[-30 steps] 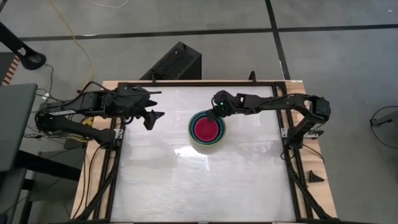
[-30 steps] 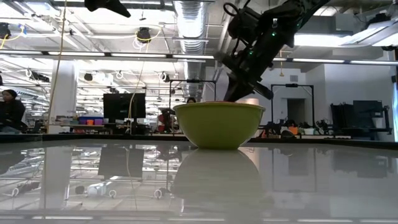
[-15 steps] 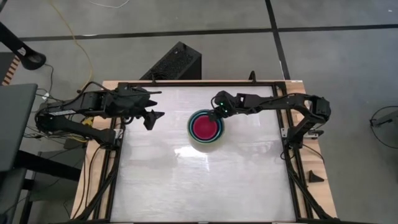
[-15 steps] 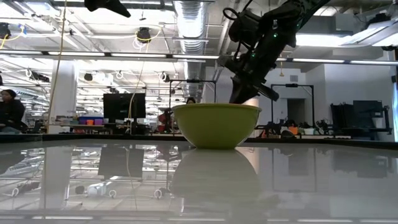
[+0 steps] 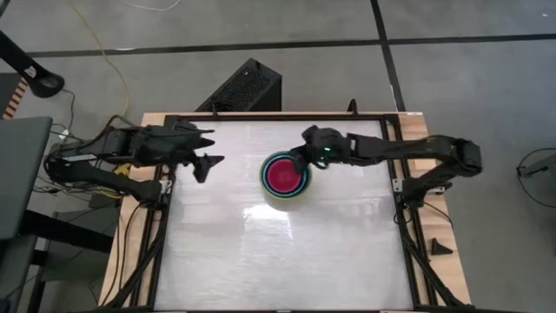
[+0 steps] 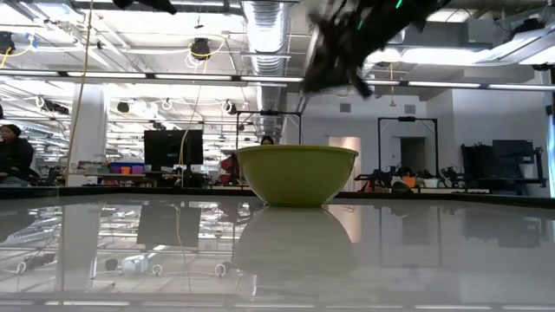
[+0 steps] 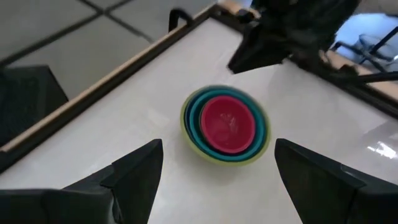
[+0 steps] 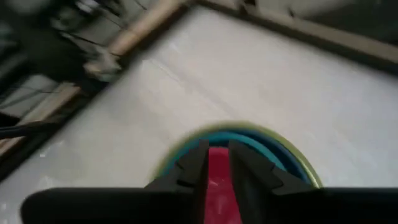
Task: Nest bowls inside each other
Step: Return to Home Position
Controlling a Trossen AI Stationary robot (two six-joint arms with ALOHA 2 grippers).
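Bowls (image 5: pixel 287 176) sit nested in one stack on the white worktop (image 5: pixel 261 252), a little toward its far side and near the middle between the two arms. From above they read as rings: an olive-green bowl (image 6: pixel 295 173) outermost, then light blue, then teal, with a red bowl (image 7: pixel 229 123) at the centre; I cannot make out a lime one. The right gripper (image 5: pixel 306 156) hangs above the stack's far rim, clear of it, fingers drawn almost together and holding nothing. The left gripper (image 5: pixel 205 167) waits well apart at the left edge, fingers spread wide and empty. The nesting looks finished. These seem to be light, stiff plastic with smooth walls, likely to skate on the glossy worktop if nudged. The safest hold would be a pinch across the outer bowl's rim, which would carry the whole stack.
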